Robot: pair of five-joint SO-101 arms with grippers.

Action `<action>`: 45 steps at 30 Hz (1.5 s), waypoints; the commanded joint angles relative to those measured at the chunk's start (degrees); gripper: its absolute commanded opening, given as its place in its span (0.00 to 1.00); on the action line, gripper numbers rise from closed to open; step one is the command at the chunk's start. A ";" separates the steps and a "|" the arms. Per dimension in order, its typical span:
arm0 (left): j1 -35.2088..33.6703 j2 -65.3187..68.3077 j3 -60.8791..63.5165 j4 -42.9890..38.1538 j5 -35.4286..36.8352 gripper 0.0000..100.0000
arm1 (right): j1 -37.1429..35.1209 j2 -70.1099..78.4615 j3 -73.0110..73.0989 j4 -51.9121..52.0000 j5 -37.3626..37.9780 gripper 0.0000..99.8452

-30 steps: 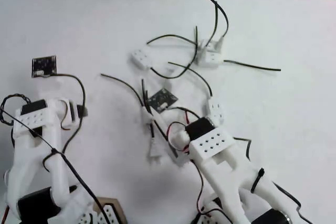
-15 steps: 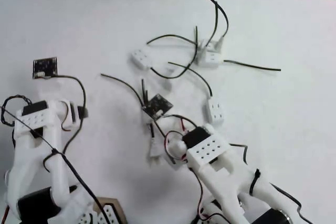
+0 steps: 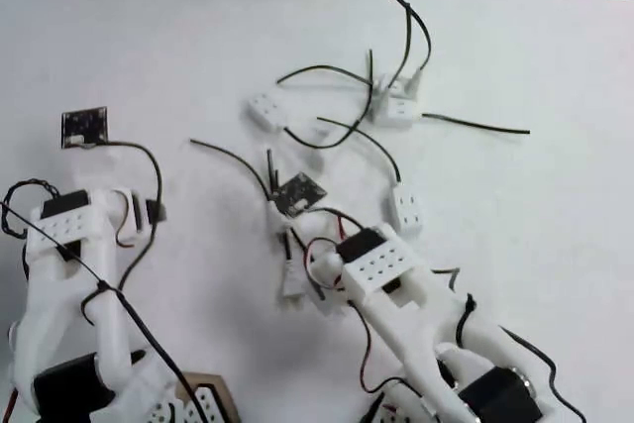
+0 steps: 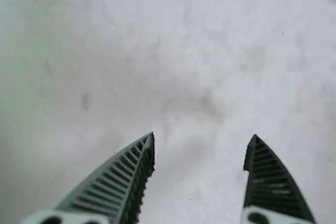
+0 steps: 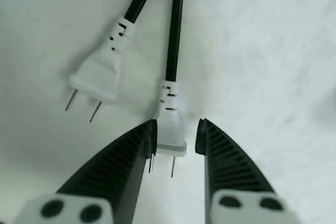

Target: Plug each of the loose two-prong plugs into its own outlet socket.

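White two-prong plug (image 5: 171,129) lies flat on the table (image 5: 273,51), right between the fingers of the right gripper (image 5: 175,132). Its prongs point back toward the wrist and its black cable (image 5: 175,35) runs straight away from it. The jaws stand slightly apart. One finger (image 5: 137,148) sits against the plug's side, and a thin strip of table shows between the plug and the other finger, so the plug is straddled rather than pinched. A second plug (image 5: 97,80), also white, lies just beside the first and outside the jaws, tilted with its prongs free.

From the high view, the right arm reaches to the middle of the table, where a plug (image 3: 292,281) lies just beside its wrist. The nearest socket block (image 3: 404,208) sits close by on the arm's other side, and two more socket blocks (image 3: 267,108) (image 3: 396,111) lie farther off among loose black wires.

The left gripper (image 4: 199,140) hangs over bare table with its jaws wide apart, holding nothing.
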 commanded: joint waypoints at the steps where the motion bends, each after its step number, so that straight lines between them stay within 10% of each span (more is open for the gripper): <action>1: -0.40 -2.07 -0.26 -1.14 0.18 0.28 | -0.84 5.67 -1.58 -0.66 -0.88 0.12; 45: -0.40 -2.07 -0.26 -1.23 0.18 0.28 | 0.92 9.54 -11.16 11.65 -0.79 0.08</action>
